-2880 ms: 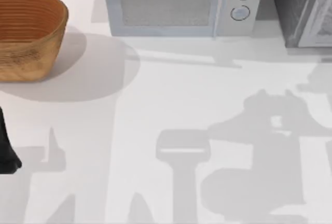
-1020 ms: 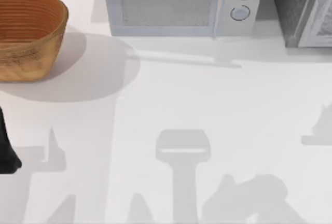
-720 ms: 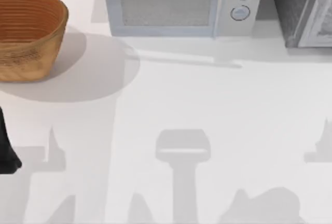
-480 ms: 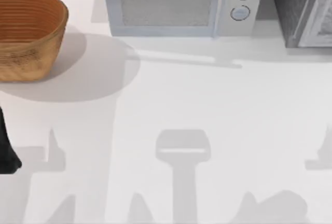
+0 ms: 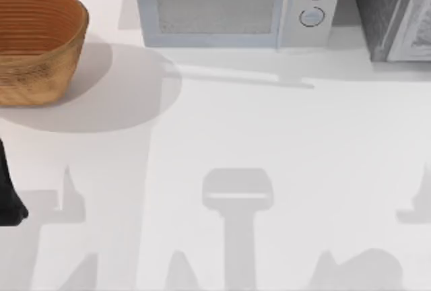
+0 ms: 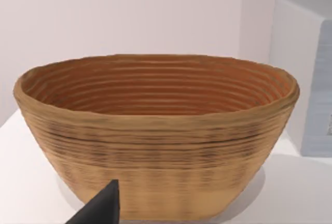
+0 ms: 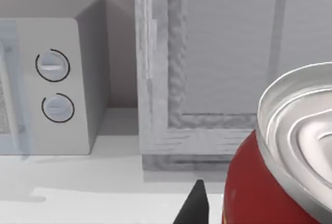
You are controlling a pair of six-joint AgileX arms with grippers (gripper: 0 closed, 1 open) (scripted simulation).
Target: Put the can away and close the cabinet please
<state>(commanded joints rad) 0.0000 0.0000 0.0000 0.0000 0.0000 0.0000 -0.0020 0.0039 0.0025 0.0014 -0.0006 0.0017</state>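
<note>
A red can (image 7: 259,193) with a silver top sits close in the right wrist view, and my right gripper (image 7: 228,208) is shut on it, with one dark fingertip (image 7: 194,206) showing beside it. Behind the can stands the grey cabinet (image 7: 218,53), which is at the table's back right corner (image 5: 387,8) in the top view. I cannot tell how its door stands. My left arm (image 5: 8,200) is parked at the table's left edge. Its gripper (image 6: 101,208) faces the woven basket.
A brown woven basket (image 5: 37,42) stands at the back left, seen near in the left wrist view (image 6: 155,136). A white microwave (image 5: 232,8) with two knobs (image 7: 52,79) stands at the back centre, just left of the cabinet. Arm shadows fall on the white table (image 5: 269,136).
The right arm's shadow has slid from the middle right of the table to its front right edge. The left arm, basket, microwave and cabinet have not moved.
</note>
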